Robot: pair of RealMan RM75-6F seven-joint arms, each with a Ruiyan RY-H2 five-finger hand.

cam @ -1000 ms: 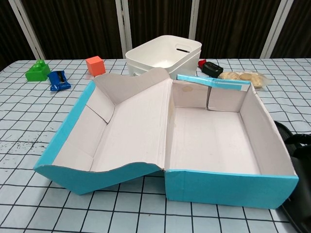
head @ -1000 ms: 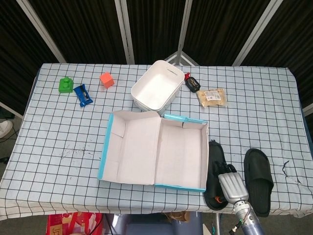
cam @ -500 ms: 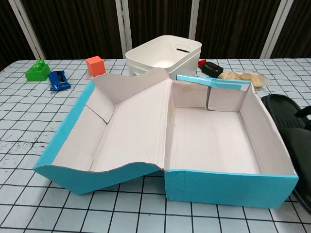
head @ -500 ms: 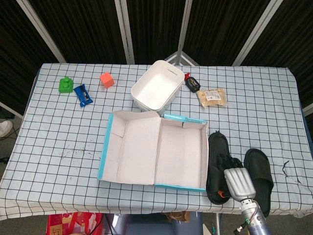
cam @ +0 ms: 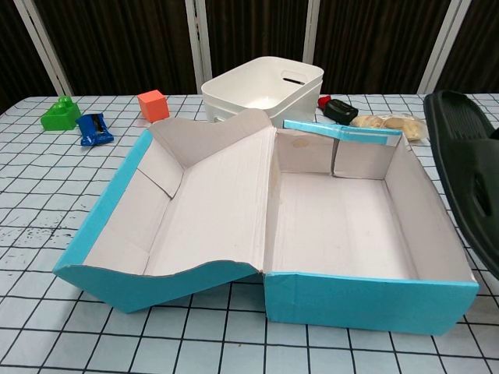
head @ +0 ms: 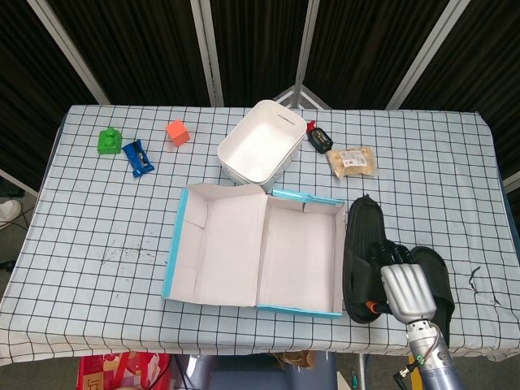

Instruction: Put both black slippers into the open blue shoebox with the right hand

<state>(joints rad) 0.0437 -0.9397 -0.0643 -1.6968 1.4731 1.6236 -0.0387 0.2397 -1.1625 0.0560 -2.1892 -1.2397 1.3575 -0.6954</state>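
Note:
The open blue shoebox (head: 301,252) lies in the middle of the table with its pale inside bare, also seen close up in the chest view (cam: 366,300). My right hand (head: 409,292) grips one black slipper (head: 361,248) and holds it raised just right of the box. In the chest view this slipper (cam: 465,167) hangs tilted above the box's right wall. The second black slipper (head: 439,268) lies on the table to the right, partly hidden behind my hand. My left hand does not show in either view.
A white tub (head: 256,150) stands behind the box. A small black and red item (head: 318,138) and a snack packet (head: 353,161) lie at its right. An orange block (head: 177,132), a green block (head: 108,140) and a blue object (head: 138,157) sit at the far left.
My right hand has lifted the slipper off the table and carried it up and forward beside the box. The other slipper and the box have stayed put.

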